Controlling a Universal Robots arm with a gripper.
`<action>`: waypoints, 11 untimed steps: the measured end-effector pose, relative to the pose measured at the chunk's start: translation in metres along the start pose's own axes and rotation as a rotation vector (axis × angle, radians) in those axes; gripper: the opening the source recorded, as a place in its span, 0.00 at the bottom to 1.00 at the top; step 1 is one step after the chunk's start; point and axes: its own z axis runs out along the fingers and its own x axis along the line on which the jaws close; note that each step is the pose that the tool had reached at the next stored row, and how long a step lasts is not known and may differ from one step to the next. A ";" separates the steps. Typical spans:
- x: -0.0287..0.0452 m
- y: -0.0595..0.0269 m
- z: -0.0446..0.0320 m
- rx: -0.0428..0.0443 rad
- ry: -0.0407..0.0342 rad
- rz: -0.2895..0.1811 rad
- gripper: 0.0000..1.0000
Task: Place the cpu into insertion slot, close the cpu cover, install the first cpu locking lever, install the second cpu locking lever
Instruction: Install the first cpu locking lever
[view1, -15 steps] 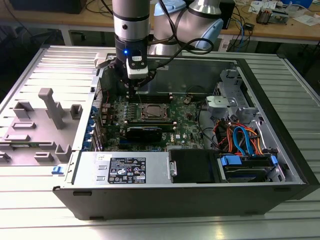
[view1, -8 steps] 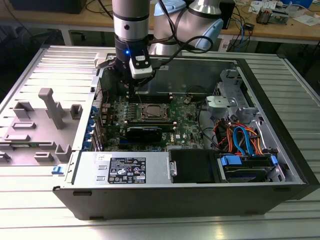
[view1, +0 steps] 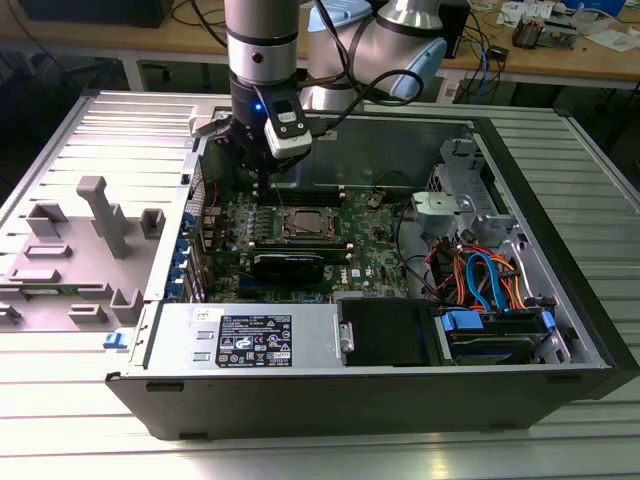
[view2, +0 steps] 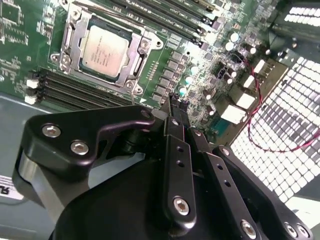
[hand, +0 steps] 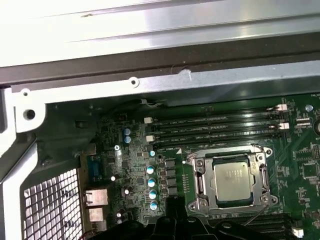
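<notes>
i see the cpu (view2: 105, 47) seated in its socket, the cpu cover (view2: 68, 39) down around it. my gripper (view2: 179, 106) hovers just beside, fingers together, empty.

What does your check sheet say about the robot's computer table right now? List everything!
Surface: slatted metal table carrying an open computer case.
Job's things: cpu sits in its socket; cpu cover lies down around it.
Clutter: grey plastic fixtures on the table at the exterior view's left.
Grippers: gripper shut, empty, above the motherboard beside the socket.
Cables: orange and blue cables inside the case.
Surroundings: wooden bench behind the table.
</notes>
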 end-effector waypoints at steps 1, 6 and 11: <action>0.0001 0.0002 0.0007 0.0000 -0.0021 -0.005 0.11; 0.0014 0.0004 0.0035 -0.0021 -0.0224 -0.037 0.11; 0.0027 0.0075 0.0057 -0.0053 -0.0234 -0.067 0.11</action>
